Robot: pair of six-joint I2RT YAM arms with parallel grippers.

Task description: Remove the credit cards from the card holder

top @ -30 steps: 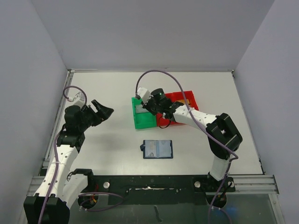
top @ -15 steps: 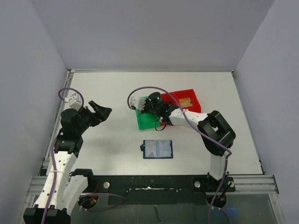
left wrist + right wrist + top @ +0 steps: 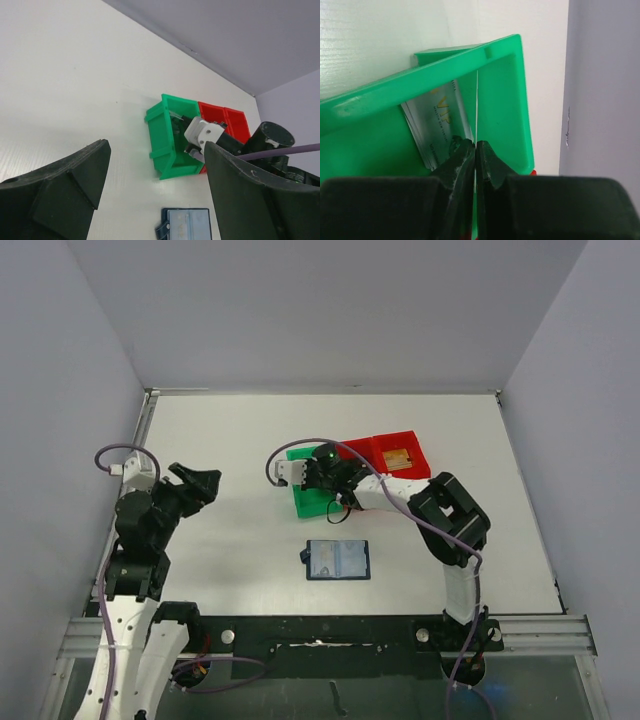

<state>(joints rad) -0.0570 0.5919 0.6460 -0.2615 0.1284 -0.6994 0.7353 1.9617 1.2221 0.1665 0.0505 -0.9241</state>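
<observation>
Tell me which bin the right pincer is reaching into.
The green bin, left of the red bin; the right pincer is inside it.

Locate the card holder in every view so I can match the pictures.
Top external: card holder lies flat, centre, below the green bin.
Left wrist: bottom edge, cut off, under the bin.
Right wrist: not in it.
Shared landmark: the green bin, in all three.
</observation>
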